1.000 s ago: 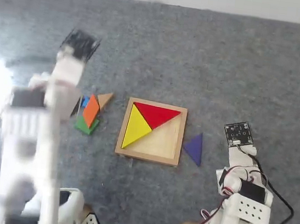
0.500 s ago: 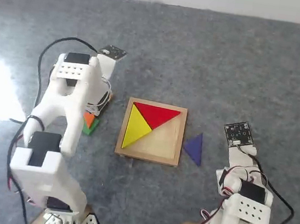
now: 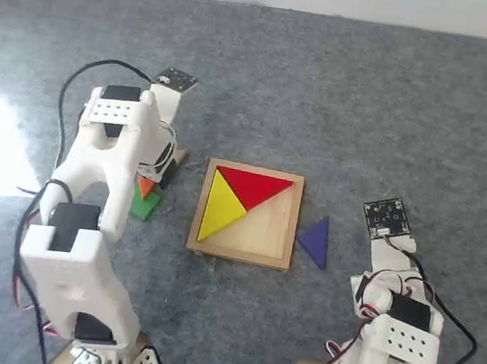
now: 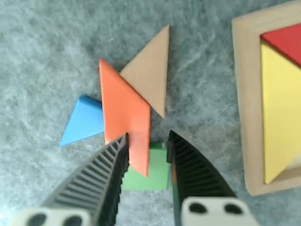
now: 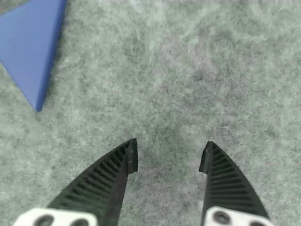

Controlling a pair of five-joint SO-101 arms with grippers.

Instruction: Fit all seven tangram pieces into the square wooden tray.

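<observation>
Two pieces sit in the tray (image 3: 238,255): the red triangle (image 3: 254,186) and the yellow triangle (image 3: 221,204). Five are left outside. Four lie in a heap right under the left hand (image 4: 146,141). Its fingers are a little open, one on each side of the orange piece (image 4: 124,115) (not pinching it yet, I think). The green piece (image 4: 157,172) lies beneath, and the tan triangle (image 4: 150,75) and light blue triangle (image 4: 83,122) lie just past the fingertips. The right hand (image 5: 169,157) is open wide over bare desk (image 5: 211,70), with the dark blue triangle (image 5: 30,47) ahead, off to one side.
</observation>
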